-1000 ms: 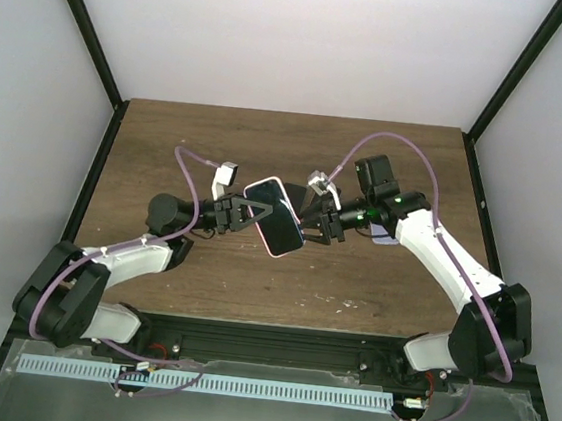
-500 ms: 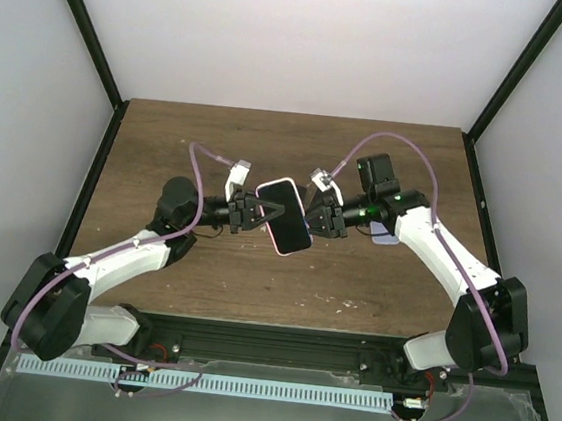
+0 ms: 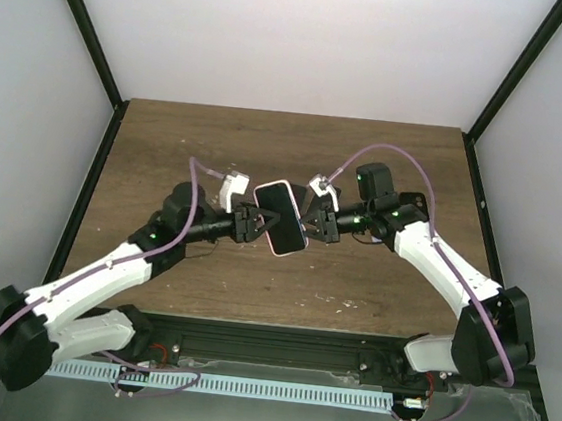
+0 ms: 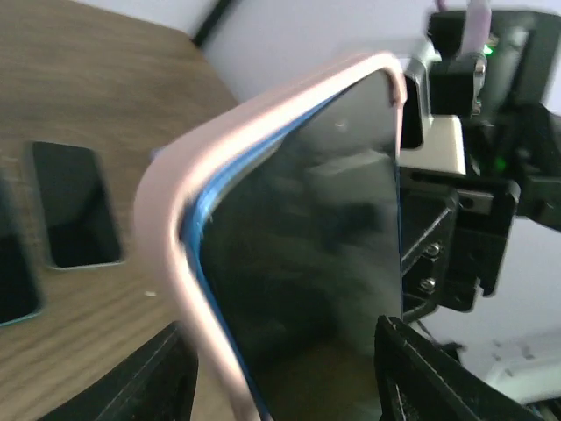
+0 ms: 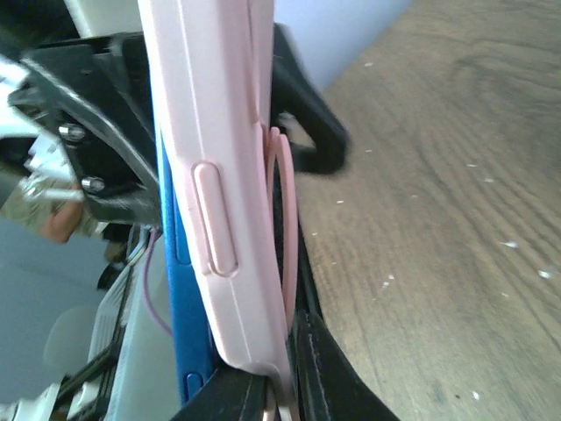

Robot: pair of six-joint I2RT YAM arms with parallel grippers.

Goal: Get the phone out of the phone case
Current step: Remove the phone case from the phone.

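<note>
Top external. Q: Where was the phone?
A: Midair over the counter, in its phone case; right claw pinched the case, left claw stood parted (probably rigid, slippery: peel the flexible rim).

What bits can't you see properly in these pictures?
- Left wrist view: two dark rectangles on the table are blurry, and one is cut off by the left edge. They look like phones.
- Right wrist view: the blue phone and pink case show edge-on only, so the screen is hidden.
- Top view: the phone is too small to tell how far it sits out of the case.
</note>
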